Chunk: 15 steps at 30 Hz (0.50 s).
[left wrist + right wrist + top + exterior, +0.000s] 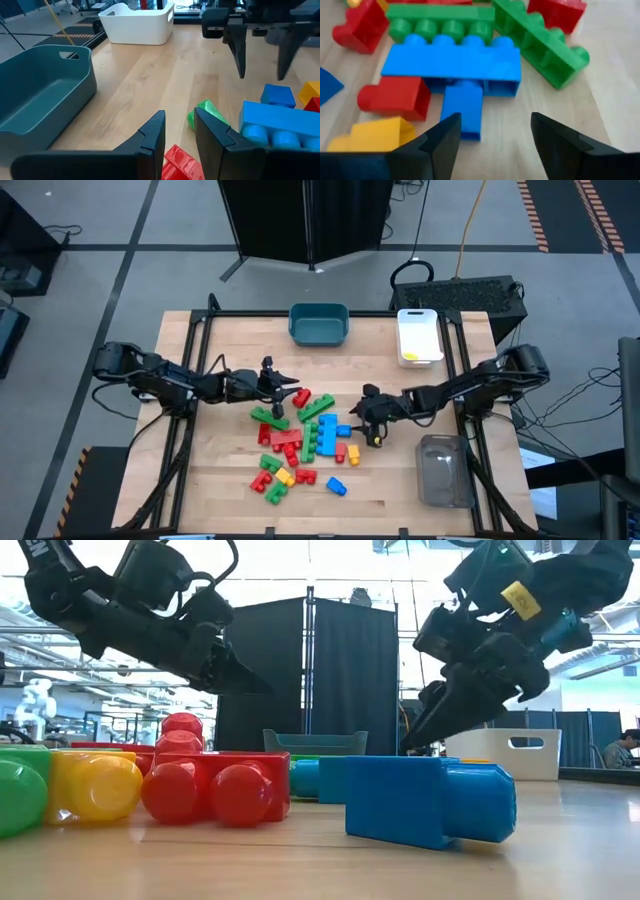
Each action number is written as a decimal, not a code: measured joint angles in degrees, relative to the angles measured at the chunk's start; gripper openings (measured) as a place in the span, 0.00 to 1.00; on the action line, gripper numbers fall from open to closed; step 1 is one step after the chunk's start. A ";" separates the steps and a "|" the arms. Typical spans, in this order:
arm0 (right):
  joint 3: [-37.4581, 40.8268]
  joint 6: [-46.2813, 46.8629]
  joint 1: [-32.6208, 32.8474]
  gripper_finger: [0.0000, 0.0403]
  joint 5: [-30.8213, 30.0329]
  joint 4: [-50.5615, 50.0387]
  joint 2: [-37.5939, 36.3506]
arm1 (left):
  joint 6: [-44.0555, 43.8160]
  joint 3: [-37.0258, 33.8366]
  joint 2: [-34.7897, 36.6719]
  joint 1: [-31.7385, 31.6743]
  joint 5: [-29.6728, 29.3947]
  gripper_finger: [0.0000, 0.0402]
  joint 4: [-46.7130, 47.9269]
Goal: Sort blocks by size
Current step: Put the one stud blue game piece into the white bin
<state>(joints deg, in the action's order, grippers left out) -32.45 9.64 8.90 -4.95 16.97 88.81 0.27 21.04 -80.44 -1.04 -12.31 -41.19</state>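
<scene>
Right gripper [492, 132], jaws spread and empty, hovers just beside the short blue block [462, 111], its long axis pointing between them; left gripper [297, 395], also parted and empty, hangs farther off.

blocks [303, 442]: red, green, blue and yellow studded bricks, mixed sizes
position: heaped loosely at mid-table, several touching
</scene>
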 joint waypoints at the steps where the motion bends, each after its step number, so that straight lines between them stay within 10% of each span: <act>1: 0.00 0.12 0.25 0.60 -0.04 -0.10 0.01 | 0.00 0.00 0.00 0.11 -0.08 0.22 -0.07; 15: -0.29 0.76 3.23 0.65 -1.28 5.83 9.03 | -2.31 -0.02 0.00 0.41 -2.36 0.22 0.41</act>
<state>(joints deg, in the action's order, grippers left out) -32.74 10.40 12.14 -6.23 22.80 97.84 -2.04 21.02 -80.44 -0.64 -14.67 -40.78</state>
